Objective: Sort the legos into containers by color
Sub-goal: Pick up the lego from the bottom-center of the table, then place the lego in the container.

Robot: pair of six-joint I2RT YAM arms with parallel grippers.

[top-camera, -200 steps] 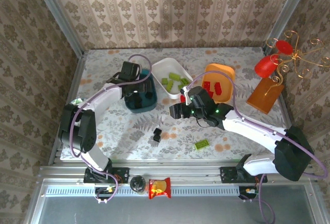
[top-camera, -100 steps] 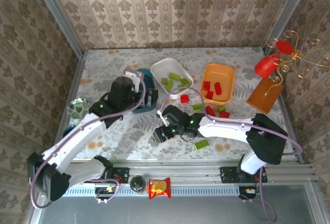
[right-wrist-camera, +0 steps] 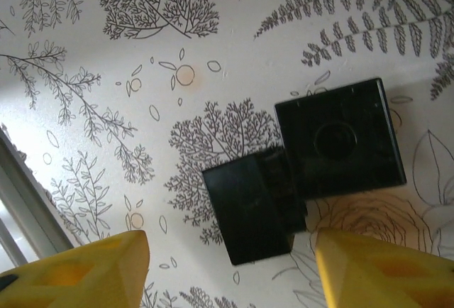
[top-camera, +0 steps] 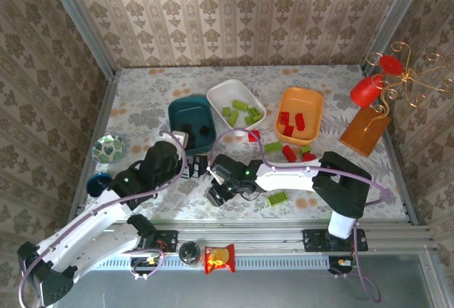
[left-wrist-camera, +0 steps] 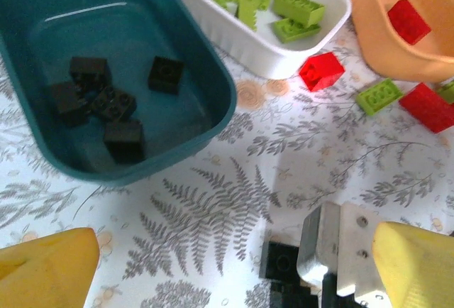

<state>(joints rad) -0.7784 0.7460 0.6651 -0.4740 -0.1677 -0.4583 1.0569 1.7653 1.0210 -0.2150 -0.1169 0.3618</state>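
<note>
- I'm on the black bricks. My right gripper (right-wrist-camera: pixel 234 265) hangs low over the black pair (right-wrist-camera: pixel 298 180) on the cloth near the front edge. Its jaws stand apart to either side of the nearer brick, with nothing grasped yet.
- The two bricks of the pair touch, one corner overlapping the other. I can't tell whether they are clipped together.
- Next move, as I judge it: close squarely on the nearer brick, lift it, and carry it to the teal tub (left-wrist-camera: pixel 142 31), which sits close by toward the back left. If the bricks are joined, both should come up; if not, the second may get knocked aside.
- My left gripper (left-wrist-camera: pixel 227 272) is released, spread wide and holding nothing. It sits just beside the same pair, so the spot is crowded and I'd mind the two arms.
- Teal tub: five blacks (left-wrist-camera: pixel 113 102).
- White tub (top-camera: pixel 223 91): greens (top-camera: pixel 240 104), five or six; they overlap and I can't tell exactly.
- Orange tub (top-camera: pixel 305 101): three reds (top-camera: pixel 299 120).
- Loose on the cloth: the two blacks of the pair, three loose reds (top-camera: pixel 289 153) and three loose greens (top-camera: pixel 277 197). Most lie just in front of the white and orange tubs, and one green lies alone near the front edge.
</note>
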